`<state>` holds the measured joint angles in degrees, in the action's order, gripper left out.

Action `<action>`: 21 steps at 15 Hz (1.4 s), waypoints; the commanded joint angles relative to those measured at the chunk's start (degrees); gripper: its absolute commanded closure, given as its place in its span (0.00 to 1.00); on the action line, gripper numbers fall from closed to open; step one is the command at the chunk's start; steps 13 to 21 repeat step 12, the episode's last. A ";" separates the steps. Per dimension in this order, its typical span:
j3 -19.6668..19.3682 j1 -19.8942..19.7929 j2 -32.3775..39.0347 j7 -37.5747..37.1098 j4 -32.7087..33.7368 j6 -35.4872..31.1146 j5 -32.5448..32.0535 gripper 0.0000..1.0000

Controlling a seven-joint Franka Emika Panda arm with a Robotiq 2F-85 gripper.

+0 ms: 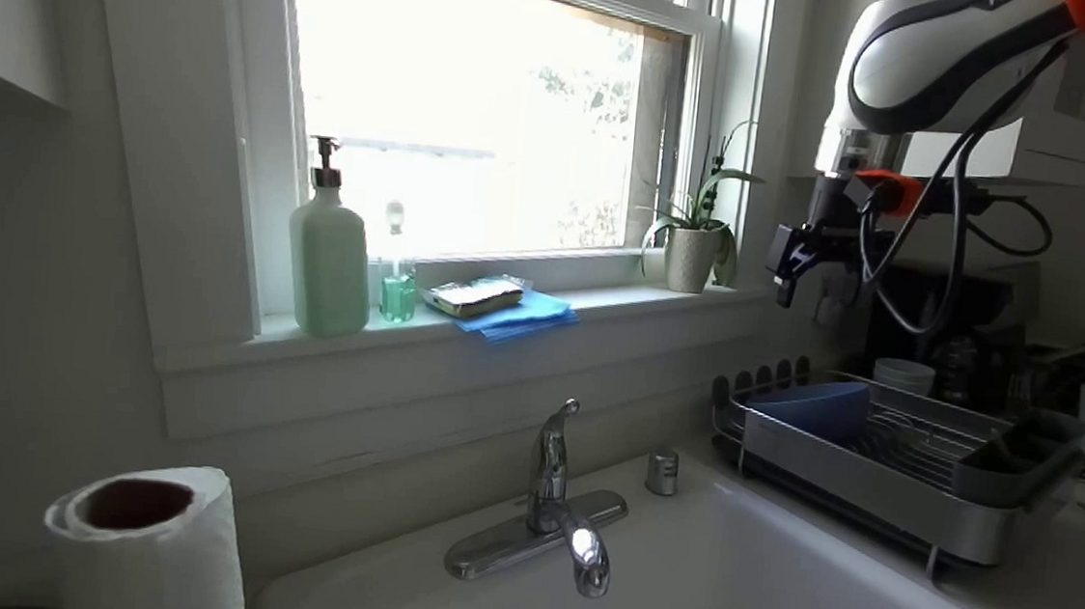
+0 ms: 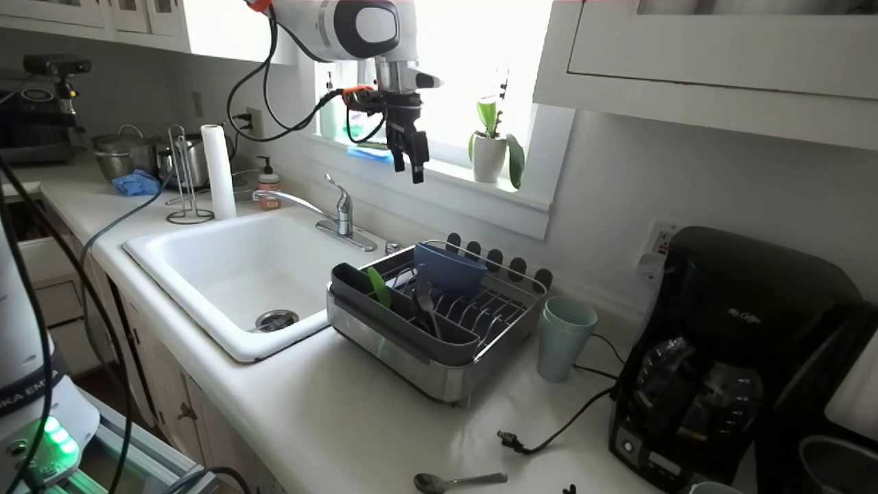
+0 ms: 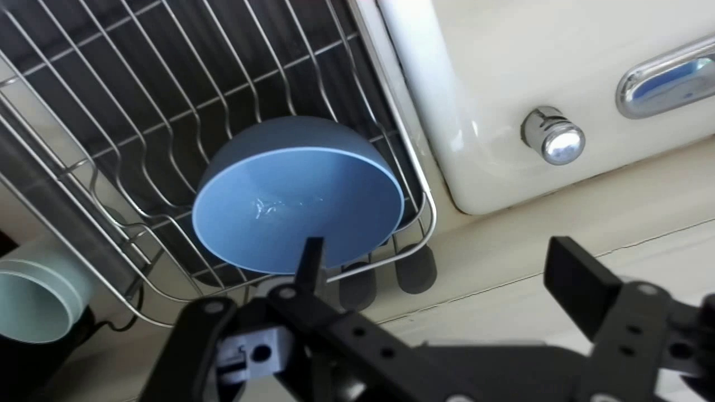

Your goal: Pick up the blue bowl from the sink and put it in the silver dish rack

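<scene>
1. Blue, round, deep matte bowl (image 3: 296,190) inside the silver metal wire dish rack (image 1: 876,491), tipped on its side at the end by the pale wall (image 2: 631,178); its hollow shows in the wrist view.
2. Black two-fingered gripper (image 3: 437,262): fingers spread wide, hanging above the rack in both exterior views, well apart from the bowl.
3. Wide white basin sink (image 2: 206,267) just beside the rack, chrome single-lever faucet (image 1: 548,479) at its rear, metal drain (image 2: 276,320) in its floor.
4. Dark grey utensil caddy (image 2: 449,351) on the rack's side away from the wall, bright green utensil (image 2: 378,287) in it.
5. Two nested pale blue-green cups (image 2: 566,339) standing between rack and black coffee maker (image 2: 741,291).
</scene>
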<state>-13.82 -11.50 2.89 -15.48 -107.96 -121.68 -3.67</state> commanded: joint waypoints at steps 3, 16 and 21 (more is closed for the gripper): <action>-0.44 -1.06 -1.69 -3.61 2.01 7.01 -3.69 0.00; -1.18 -2.36 -0.95 -2.40 3.75 8.80 -2.44 0.00; -1.18 -2.36 -0.95 -2.40 3.75 8.80 -2.44 0.00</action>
